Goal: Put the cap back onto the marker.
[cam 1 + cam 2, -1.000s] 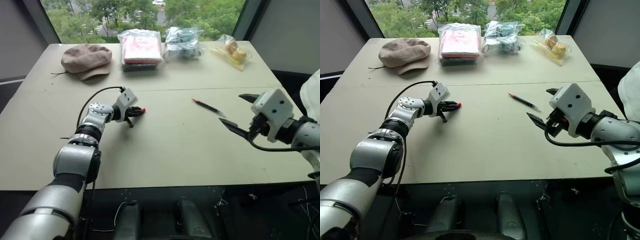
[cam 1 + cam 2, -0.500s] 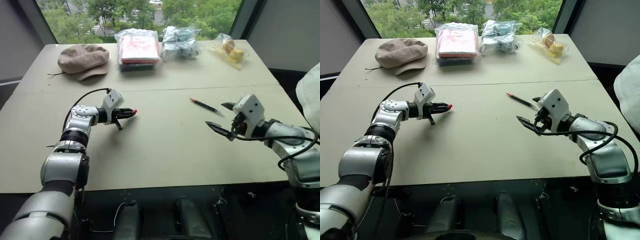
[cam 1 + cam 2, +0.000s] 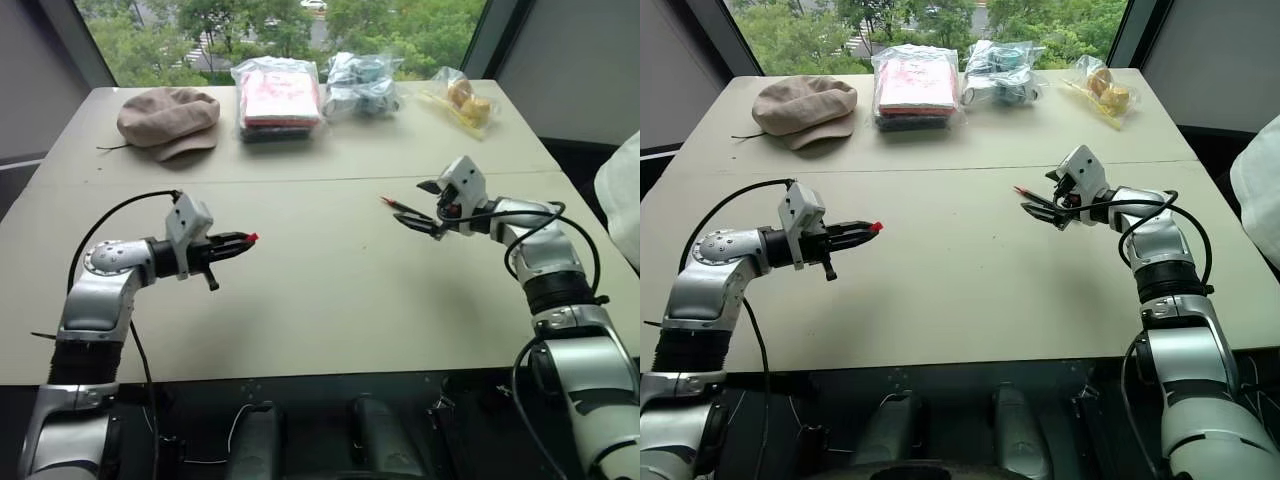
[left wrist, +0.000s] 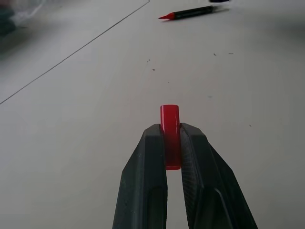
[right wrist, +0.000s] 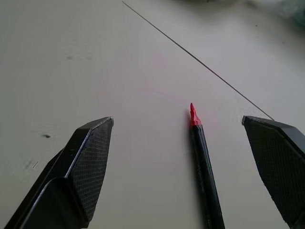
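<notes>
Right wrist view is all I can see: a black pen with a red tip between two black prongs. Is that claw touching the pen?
Observer: Not yet. The head views show the right claw open around the marker, which lies flat on the table.
Operator: Where is the pen's lid?
Observer: The red cap is pinched in the left claw, held above the table, well apart from the marker.
Operator: Anything else on that table?
Observer: Along the far edge lie a beige hat and three plastic bags.
</notes>
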